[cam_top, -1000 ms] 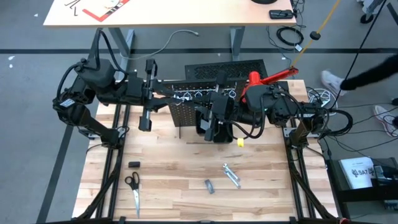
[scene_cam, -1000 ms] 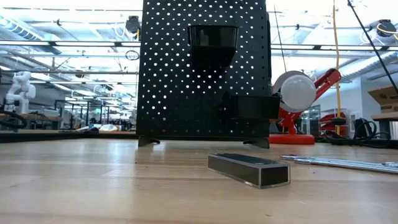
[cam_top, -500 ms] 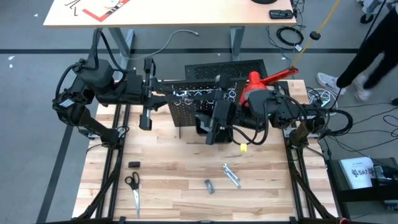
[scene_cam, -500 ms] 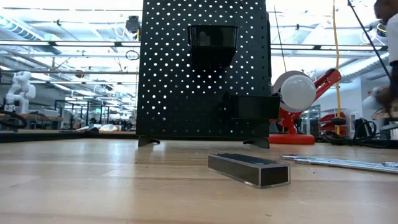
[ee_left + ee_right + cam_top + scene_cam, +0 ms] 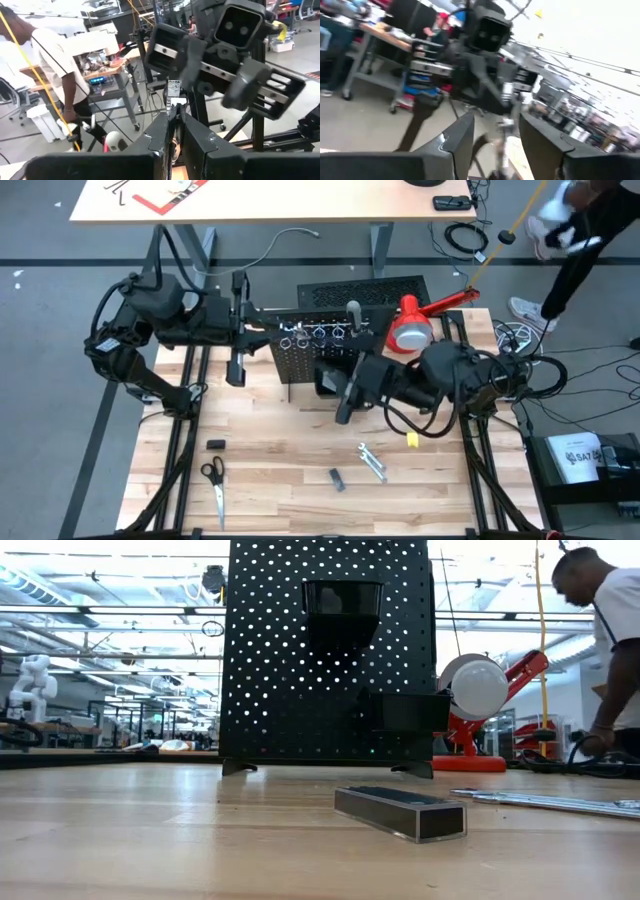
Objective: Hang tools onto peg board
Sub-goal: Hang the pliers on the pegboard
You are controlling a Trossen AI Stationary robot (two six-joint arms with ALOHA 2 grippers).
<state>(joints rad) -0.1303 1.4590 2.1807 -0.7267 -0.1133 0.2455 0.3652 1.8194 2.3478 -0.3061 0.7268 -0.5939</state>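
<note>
Pinching with my left gripper (image 5: 258,330) up at the top left corner of the upright black perforated metal peg board (image 5: 300,358), I have my left fingers (image 5: 159,131) almost together on a slim pale tool (image 5: 266,331); what kind of tool it is, I cannot tell. Its far end reaches toward the row of silver rings (image 5: 320,332) along the top edge of the board.

My right gripper (image 5: 343,412) hangs just in front of the board, near the black box-shaped bin (image 5: 325,380), with its fingers (image 5: 462,132) apart. The right wrist view is too blurred to show what lies between them.

A grey-handled screwdriver (image 5: 353,313) stands up from the rings at the right end of the row.

On the pale wooden table (image 5: 270,480), well apart from the board, lie a thin silver wrench (image 5: 372,462) and, just beside it, a small grey metal bar (image 5: 336,478). Black-handled scissors (image 5: 213,480) and a small black block (image 5: 215,444) lie near the left edge. A small yellow piece (image 5: 411,440) sits by my right arm.

Behind the board are a flat black slotted panel (image 5: 365,288) and a red lamp (image 5: 410,330). A person (image 5: 610,640) bends over beyond the table's right side.
</note>
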